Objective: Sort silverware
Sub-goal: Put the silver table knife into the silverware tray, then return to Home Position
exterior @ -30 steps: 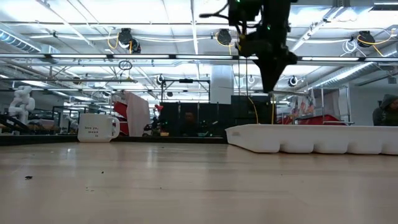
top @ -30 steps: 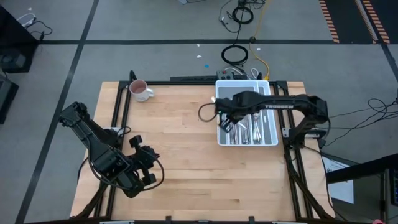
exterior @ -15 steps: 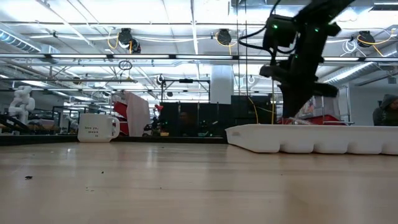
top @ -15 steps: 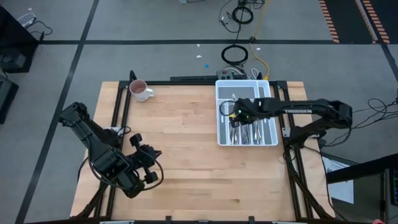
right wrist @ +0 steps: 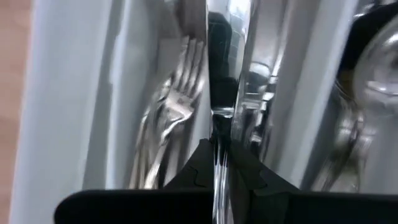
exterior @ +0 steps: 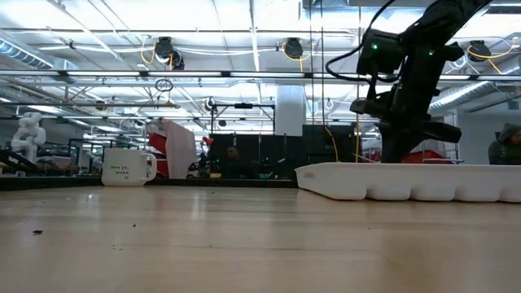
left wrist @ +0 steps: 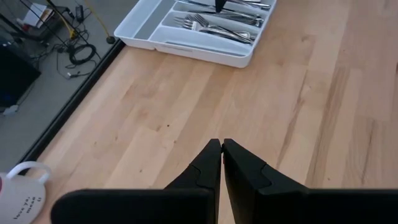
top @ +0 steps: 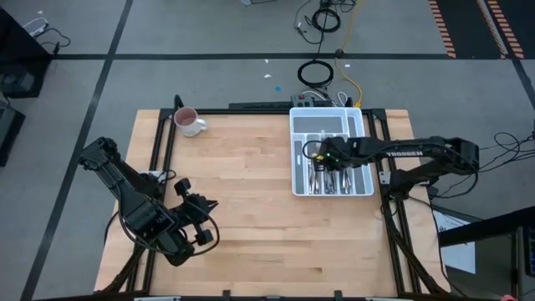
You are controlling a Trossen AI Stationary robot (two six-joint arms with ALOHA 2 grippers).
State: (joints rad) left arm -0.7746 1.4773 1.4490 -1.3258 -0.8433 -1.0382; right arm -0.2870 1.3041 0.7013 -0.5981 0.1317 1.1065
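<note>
The desk (top: 267, 226) is a broad rectangle of pale wood planks with visible grain, set on a dark metal frame over grey floor.

On its right side lies the white plastic cutlery tray (top: 332, 118), an oblong with rounded edges divided into long slots and one crosswise slot at the far end. The silverware (top: 333, 176) lies in the long slots: slim, shiny metal pieces running lengthwise. The left wrist view shows forks (left wrist: 214, 28) with their tines together in one slot, and a slot near the tray's edge looks bare. In the right wrist view, forks (right wrist: 177, 106) fill one slot, and rounded shiny bowls show in a slot further across.

The right arm reaches from the desk's right edge over the tray, and the right gripper (top: 322, 155) is down inside it. Its two dark fingers are pressed together, pinching a thin, flat, mirror-bright piece of silverware (right wrist: 222, 74) that stands up between them above a slot; I cannot tell whether it is a knife or a handle. In the low view this gripper (exterior: 396, 150) dips behind the tray's near wall (exterior: 407, 181).

The left arm waits over the near left part of the desk, with the left gripper (left wrist: 221, 148) pressed almost together, holding nothing, above bare wood.

A white mug (top: 190, 122) with a pink inside and a curved handle stands near the far left corner, well apart from the tray.
</note>
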